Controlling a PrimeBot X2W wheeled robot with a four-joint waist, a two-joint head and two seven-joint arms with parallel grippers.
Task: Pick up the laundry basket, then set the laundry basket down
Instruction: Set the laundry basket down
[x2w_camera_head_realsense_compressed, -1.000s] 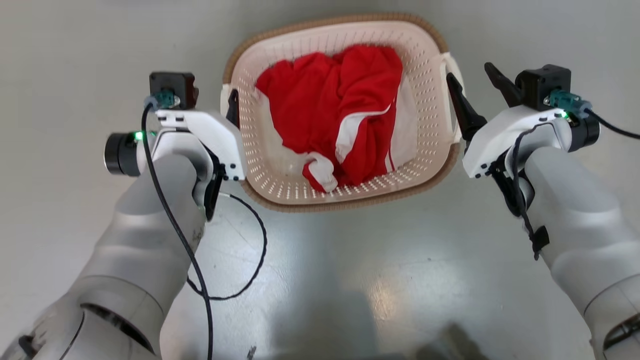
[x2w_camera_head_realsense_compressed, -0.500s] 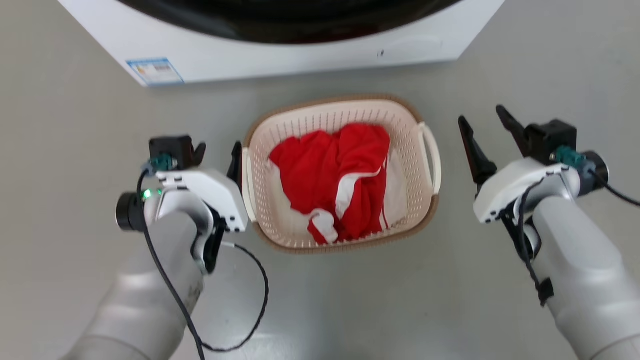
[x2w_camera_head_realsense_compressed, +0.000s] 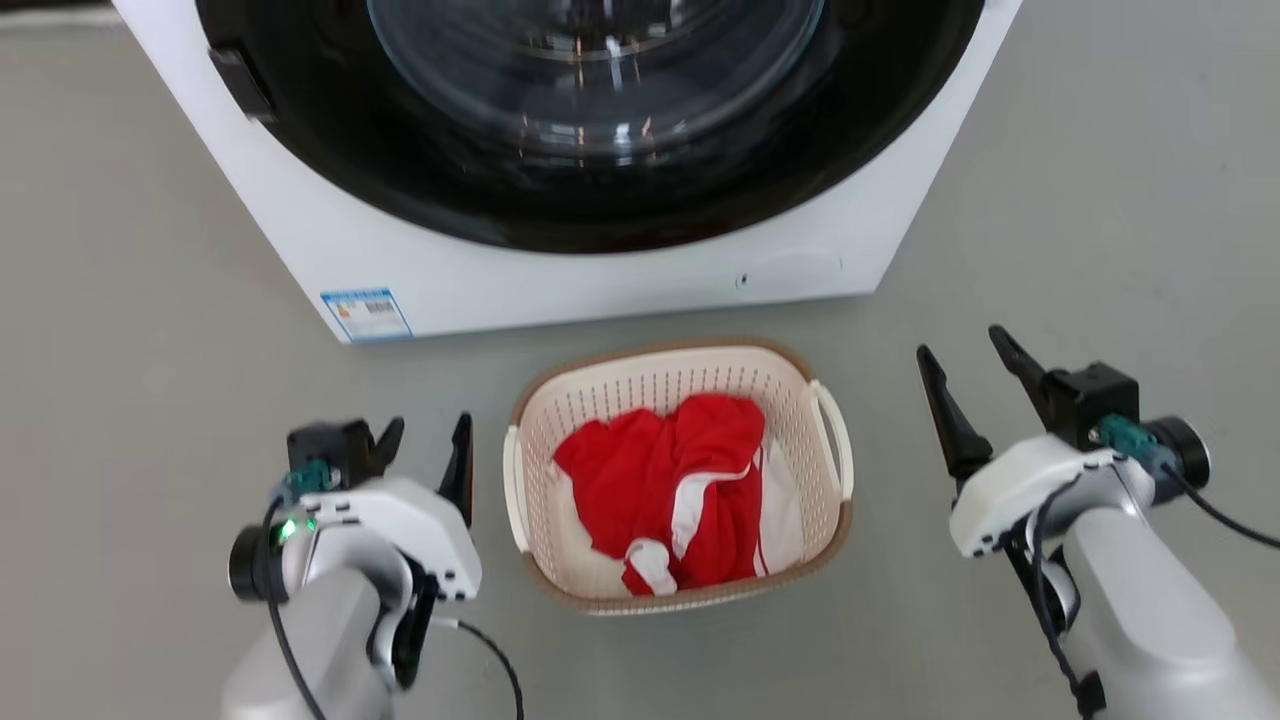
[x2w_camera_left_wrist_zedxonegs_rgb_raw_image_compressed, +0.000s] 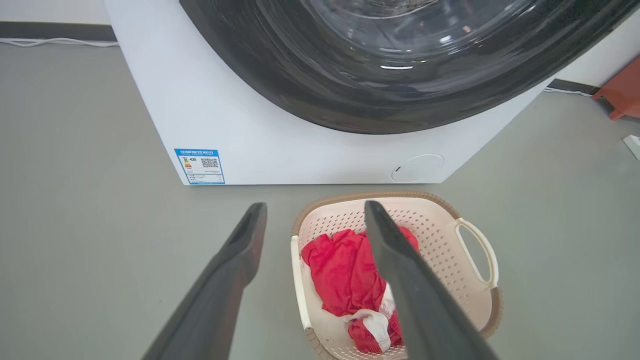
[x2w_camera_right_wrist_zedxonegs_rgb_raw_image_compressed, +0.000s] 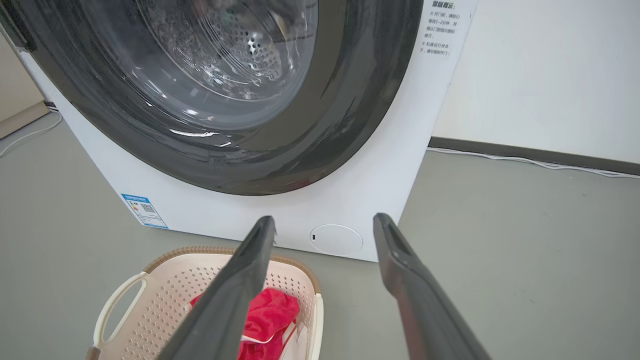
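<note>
The cream laundry basket (x2w_camera_head_realsense_compressed: 650, 388) with its brown rim stands on the grey floor just before the washing machine, red and white clothes (x2w_camera_head_realsense_compressed: 680, 480) inside it. My left gripper (x2w_camera_head_realsense_compressed: 427, 438) hovers open a short way off the basket's left handle, touching nothing. On the other side my right gripper (x2w_camera_head_realsense_compressed: 960, 348) is open too, well apart from the right handle (x2w_camera_head_realsense_compressed: 836, 440). In the left wrist view the open left gripper (x2w_camera_left_wrist_zedxonegs_rgb_raw_image_compressed: 315, 206) stands over the basket (x2w_camera_left_wrist_zedxonegs_rgb_raw_image_compressed: 435, 225). The right wrist view has the right gripper (x2w_camera_right_wrist_zedxonegs_rgb_raw_image_compressed: 325, 220) above and beside the basket (x2w_camera_right_wrist_zedxonegs_rgb_raw_image_compressed: 165, 290).
A white front-loading washing machine (x2w_camera_head_realsense_compressed: 600, 285) with a dark round door stands close behind the basket. A white cable (x2w_camera_right_wrist_zedxonegs_rgb_raw_image_compressed: 525, 161) runs along the wall's foot. A red-brown object (x2w_camera_left_wrist_zedxonegs_rgb_raw_image_compressed: 620, 92) sits at the far right. Grey floor lies open on both sides of the basket.
The head view has drawn back and up, bringing the washing machine in. Both open grippers, which were at the basket's handles, now stand apart from them. The basket rests on the floor.
</note>
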